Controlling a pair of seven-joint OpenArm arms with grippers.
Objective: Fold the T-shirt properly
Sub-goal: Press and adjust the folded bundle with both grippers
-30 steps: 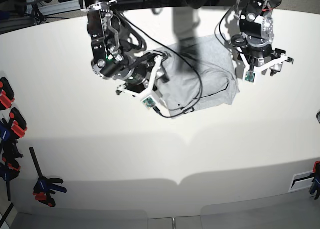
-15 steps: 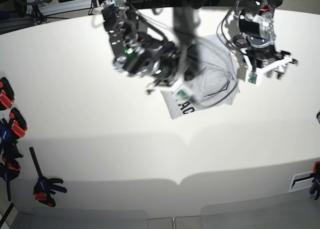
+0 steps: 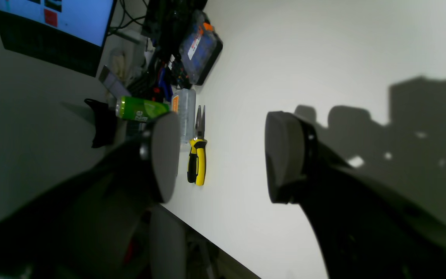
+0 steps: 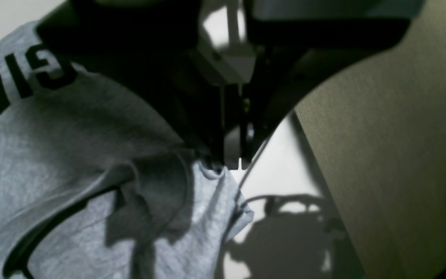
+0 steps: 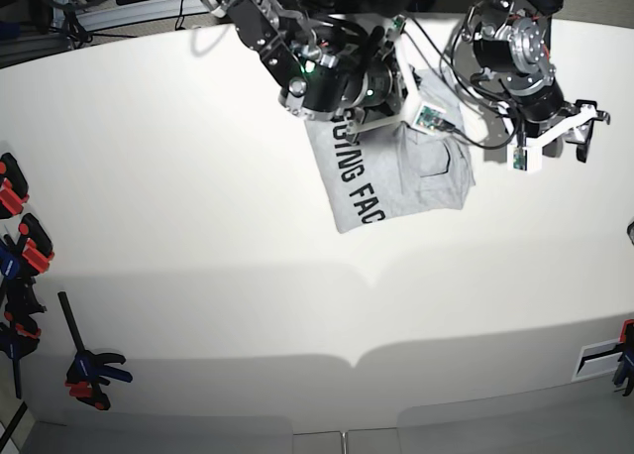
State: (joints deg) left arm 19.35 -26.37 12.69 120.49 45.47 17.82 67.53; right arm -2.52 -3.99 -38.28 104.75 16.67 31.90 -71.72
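White table (image 5: 198,276), arm-hidden T-shirt (image 5: 367,176) top

A robotics lab workshop: clamps (image 5: 20,266) line a white surface (image 5: 198,305), with pliers (image 3: 197,161), a parts case (image 3: 200,46) and a monitor (image 3: 52,27) nearby.

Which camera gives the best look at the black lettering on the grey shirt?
The base view: the light grey cotton T-shirt shows most of a line of lettering. The right wrist view catches only a few letters; the left wrist view shows no shirt.

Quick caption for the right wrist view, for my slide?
Right gripper shut on the grey T-shirt, pinching its edge, black lettering showing.
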